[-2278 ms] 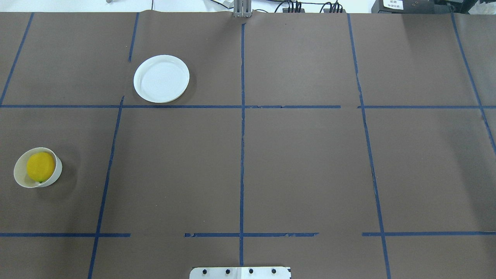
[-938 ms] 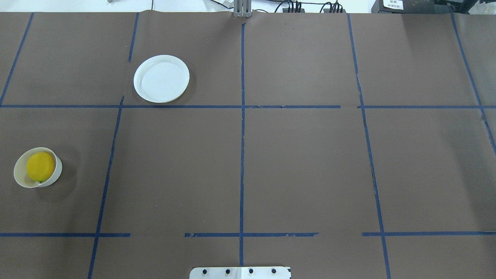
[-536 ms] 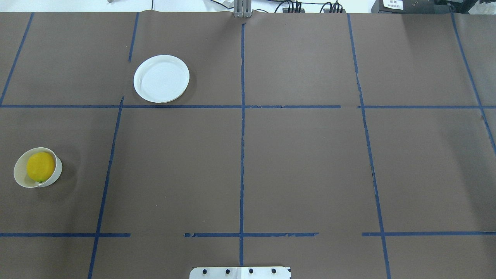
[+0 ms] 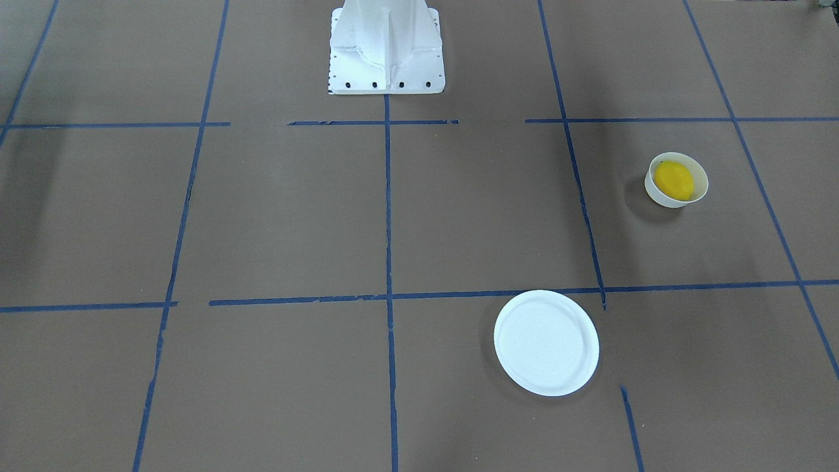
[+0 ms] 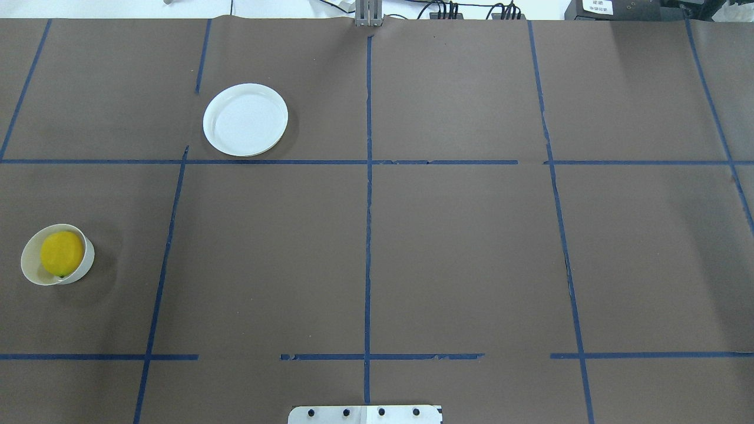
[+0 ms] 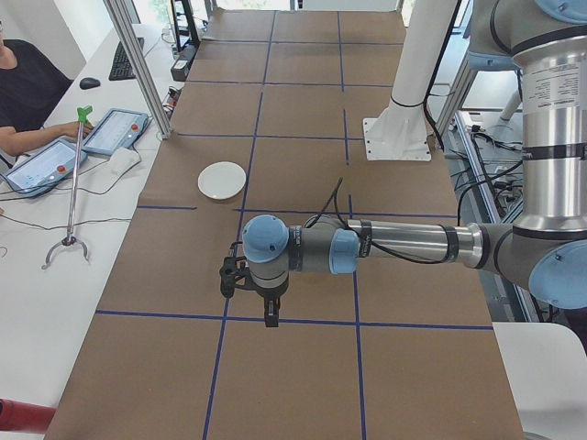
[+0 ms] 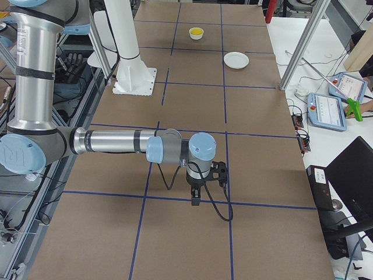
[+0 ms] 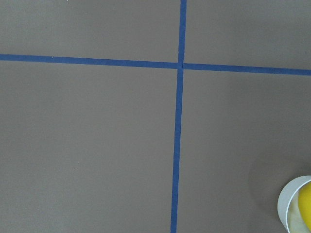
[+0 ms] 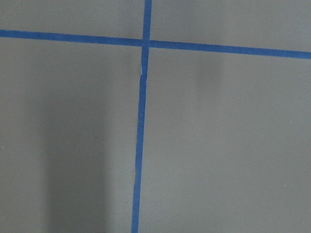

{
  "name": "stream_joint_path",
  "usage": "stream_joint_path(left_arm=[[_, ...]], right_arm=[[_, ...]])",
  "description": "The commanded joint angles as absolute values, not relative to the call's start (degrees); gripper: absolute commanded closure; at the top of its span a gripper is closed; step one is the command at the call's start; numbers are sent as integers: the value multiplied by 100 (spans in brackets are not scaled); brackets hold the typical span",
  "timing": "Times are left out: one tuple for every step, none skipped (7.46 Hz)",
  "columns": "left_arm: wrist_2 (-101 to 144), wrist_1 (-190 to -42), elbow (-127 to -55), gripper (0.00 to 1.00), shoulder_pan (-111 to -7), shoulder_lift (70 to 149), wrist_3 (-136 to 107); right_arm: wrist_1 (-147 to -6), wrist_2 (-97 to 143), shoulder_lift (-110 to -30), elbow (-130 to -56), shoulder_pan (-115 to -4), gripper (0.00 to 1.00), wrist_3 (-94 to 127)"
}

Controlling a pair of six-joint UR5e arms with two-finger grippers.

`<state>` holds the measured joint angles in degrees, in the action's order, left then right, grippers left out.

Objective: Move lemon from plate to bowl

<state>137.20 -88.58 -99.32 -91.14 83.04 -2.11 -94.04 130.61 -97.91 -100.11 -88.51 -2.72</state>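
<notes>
Overhead exterior view: the lemon (image 5: 61,253) lies inside the bowl (image 5: 29,270) on the bench (image 5: 459,247), well apart from the plate (image 5: 245,120). In the left wrist view, the bowl and lemon are cut off at the lower right corner. The left end effector (image 6: 270,313) and the right end effector (image 7: 195,198) appear only in the side views, each hanging above the bench. Whether either is open or closed cannot be determined.
</notes>
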Motion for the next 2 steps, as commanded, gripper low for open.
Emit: stream_joint_path(left_arm=[[13720,-8859,-9932,0,-9114,8306,-211],[13720,-8859,-9932,0,-9114,8306,-211]], right_arm=[[-9404,13061,-9791,-10011,-8851,0,-272],[-9404,13061,-9791,-10011,-8851,0,-272]])
